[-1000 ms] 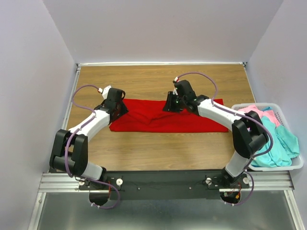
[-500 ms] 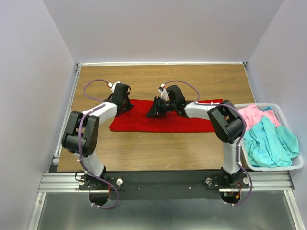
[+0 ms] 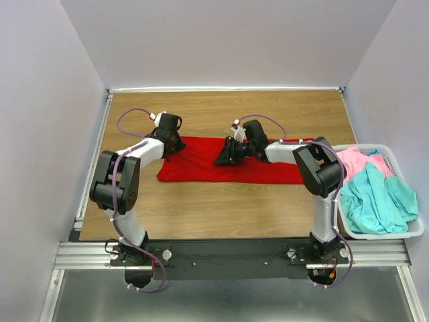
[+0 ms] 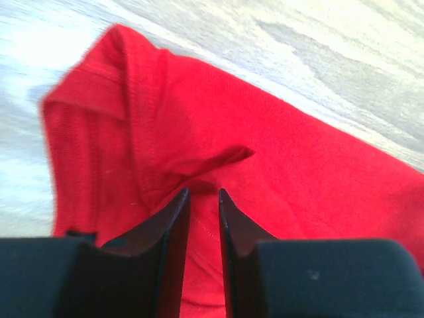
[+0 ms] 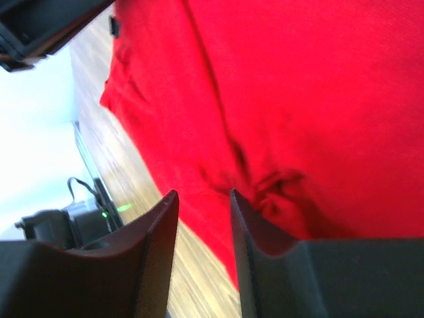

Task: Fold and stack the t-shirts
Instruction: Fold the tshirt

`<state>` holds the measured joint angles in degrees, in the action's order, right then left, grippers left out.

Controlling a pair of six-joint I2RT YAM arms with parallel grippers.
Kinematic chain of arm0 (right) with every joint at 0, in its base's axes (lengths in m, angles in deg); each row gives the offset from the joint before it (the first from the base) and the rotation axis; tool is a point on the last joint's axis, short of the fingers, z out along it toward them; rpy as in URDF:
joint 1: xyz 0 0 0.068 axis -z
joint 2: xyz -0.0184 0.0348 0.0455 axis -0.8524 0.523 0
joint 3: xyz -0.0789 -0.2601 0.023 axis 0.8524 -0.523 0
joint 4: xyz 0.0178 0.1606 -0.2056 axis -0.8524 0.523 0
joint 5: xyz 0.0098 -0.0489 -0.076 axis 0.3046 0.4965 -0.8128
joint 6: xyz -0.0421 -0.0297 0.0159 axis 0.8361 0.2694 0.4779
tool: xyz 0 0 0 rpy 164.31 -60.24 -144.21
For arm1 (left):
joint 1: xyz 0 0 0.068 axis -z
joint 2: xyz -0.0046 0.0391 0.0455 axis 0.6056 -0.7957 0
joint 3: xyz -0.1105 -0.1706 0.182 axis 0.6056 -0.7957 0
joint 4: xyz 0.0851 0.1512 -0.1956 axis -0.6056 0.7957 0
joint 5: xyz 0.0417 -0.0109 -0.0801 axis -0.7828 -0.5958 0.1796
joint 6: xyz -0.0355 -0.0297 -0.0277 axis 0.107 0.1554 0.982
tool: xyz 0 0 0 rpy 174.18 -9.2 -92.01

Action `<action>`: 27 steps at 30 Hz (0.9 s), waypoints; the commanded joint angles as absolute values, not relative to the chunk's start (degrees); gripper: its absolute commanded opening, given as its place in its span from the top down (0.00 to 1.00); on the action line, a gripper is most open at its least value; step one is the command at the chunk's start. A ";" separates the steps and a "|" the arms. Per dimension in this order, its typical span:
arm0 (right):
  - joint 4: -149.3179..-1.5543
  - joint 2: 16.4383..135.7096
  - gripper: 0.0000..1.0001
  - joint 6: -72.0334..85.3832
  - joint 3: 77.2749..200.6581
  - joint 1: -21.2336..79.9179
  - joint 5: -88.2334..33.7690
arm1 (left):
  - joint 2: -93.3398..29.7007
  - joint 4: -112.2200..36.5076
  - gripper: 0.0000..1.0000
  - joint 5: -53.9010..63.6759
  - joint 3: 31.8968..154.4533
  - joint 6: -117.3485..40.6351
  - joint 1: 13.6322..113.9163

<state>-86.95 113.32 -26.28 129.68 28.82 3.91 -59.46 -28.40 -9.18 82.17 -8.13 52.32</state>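
You had the red t-shirt [image 3: 268,171] lying as a long band across the table [image 3: 268,114], folded lengthwise at most, I judged, with nothing stacked. The pink t-shirt [image 3: 352,161] and teal t-shirt [image 3: 375,201] waited in the basket [image 3: 402,231] (off the right edge). Your left gripper [image 4: 202,192], jaws nearly together at the shirt's left end, may have pinched a fold — I couldn't tell. Your right gripper [image 5: 202,193] stood parted at mid-shirt, empty.

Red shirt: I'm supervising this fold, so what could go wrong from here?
1. The left gripper sits over a small raised crease on the red shirt; it may pinch only one layer and skew the fold.
2. The shirt is bunched by the right gripper; pulling there could drag wrinkles in.
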 commanded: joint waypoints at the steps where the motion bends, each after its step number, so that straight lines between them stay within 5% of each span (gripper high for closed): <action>1: -80.17 109.25 0.54 -16.86 133.46 27.63 2.93 | -49.16 -25.39 0.59 -15.14 83.76 -10.29 51.95; 13: -68.39 117.24 0.51 -3.66 148.40 18.05 -0.25 | -12.60 -25.90 0.06 -31.67 72.00 -25.84 51.95; 19: -67.86 123.74 0.50 -2.07 153.06 16.55 -0.68 | 3.23 -31.00 0.04 -29.22 61.80 -31.03 51.86; 27: -67.59 134.02 0.44 -3.38 164.13 17.77 -10.34 | 4.66 -33.47 0.04 -28.86 56.78 -31.39 51.78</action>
<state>-69.59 127.89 -3.61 160.26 16.97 -2.23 5.70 -31.06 -28.15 57.52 -29.90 52.02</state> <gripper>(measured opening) 0.560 0.957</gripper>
